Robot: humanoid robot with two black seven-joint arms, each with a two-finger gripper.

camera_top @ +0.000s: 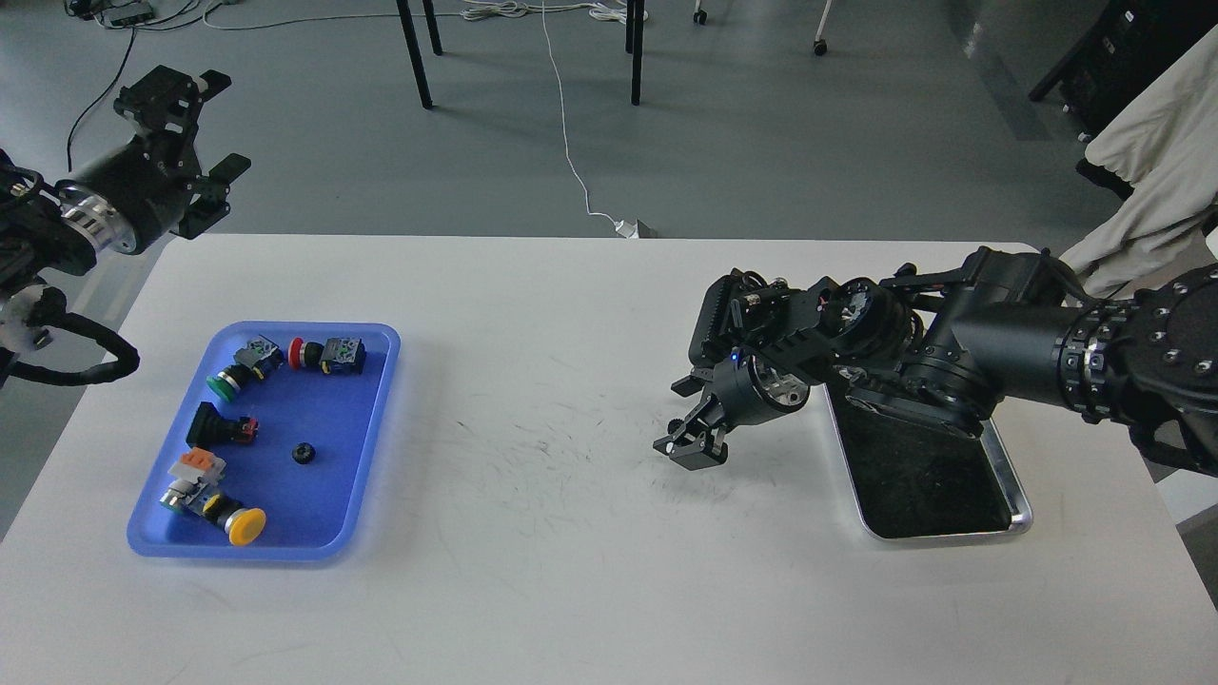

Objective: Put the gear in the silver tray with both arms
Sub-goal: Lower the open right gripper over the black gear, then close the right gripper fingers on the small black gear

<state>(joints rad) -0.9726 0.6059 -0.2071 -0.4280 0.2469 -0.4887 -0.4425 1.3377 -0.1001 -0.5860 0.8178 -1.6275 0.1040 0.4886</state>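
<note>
A tiny black gear [675, 424] lies on the white table, just left of the silver tray [952, 535]. My right gripper [683, 449] hangs low over the table beside the gear, open, its fingers pointing down-left; whether a finger touches the gear I cannot tell. The right arm crosses the tray's far end and hides it. My left gripper [223, 122] is raised beyond the table's far left corner, open and empty. A second small black gear-like ring [304, 454] rests in the blue tray [371, 428].
The blue tray at the left also holds several push-button switches with green, red and yellow caps. The table's far edge [571, 238] runs behind both arms. Chair legs and cables are on the floor beyond it.
</note>
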